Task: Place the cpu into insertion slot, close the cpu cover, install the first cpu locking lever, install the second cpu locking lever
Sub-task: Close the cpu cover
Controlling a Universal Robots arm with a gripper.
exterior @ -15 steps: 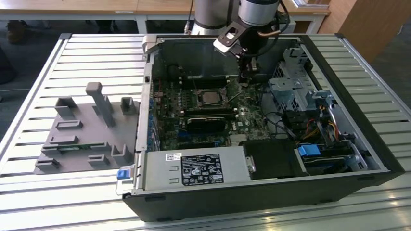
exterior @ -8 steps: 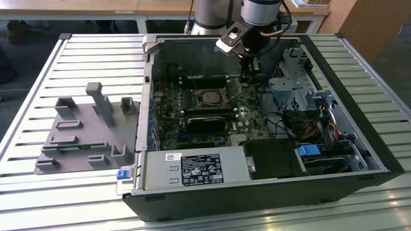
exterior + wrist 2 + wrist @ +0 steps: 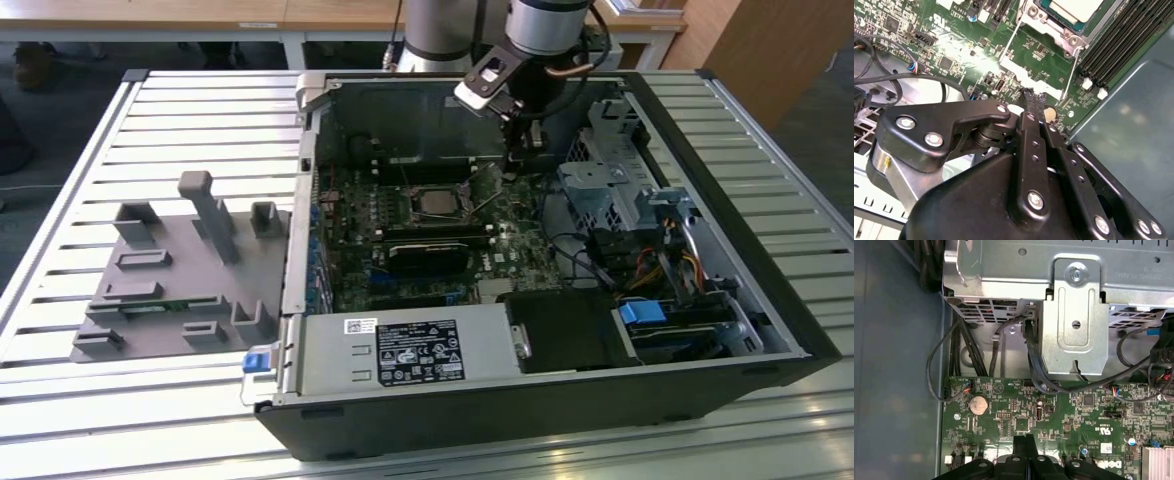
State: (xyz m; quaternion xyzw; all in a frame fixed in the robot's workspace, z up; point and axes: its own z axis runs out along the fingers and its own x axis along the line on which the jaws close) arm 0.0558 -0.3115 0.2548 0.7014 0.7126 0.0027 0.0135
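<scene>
Gripper (image 3: 518, 165): jaws pressed together on nothing, hanging tip-down inside the open computer case (image 3: 787, 330). In the exterior view it sits at about two o'clock from the insertion slot (image 3: 434, 203), just off it. Empty and closed, the narrow tip is probably set to push rather than grasp.

Task piece: cpu (image 3: 1075, 7), seated in the slot with its silver top up, in the second wrist view. The cpu cover (image 3: 1054, 31) seems to lie down around it. Two thin wire levers (image 3: 1009, 46) run out from the socket corners toward the jaws, apparently unlatched.

Surroundings: memory slots (image 3: 1124, 35) close beside the socket. Drive cage (image 3: 601, 190) and loose cables (image 3: 587, 262) crowd the gripper from three to five o'clock. Coin cell (image 3: 978, 404) on the board. Grey fixture tray (image 3: 174, 280) at nine o'clock on the bench (image 3: 80, 420), well apart.
</scene>
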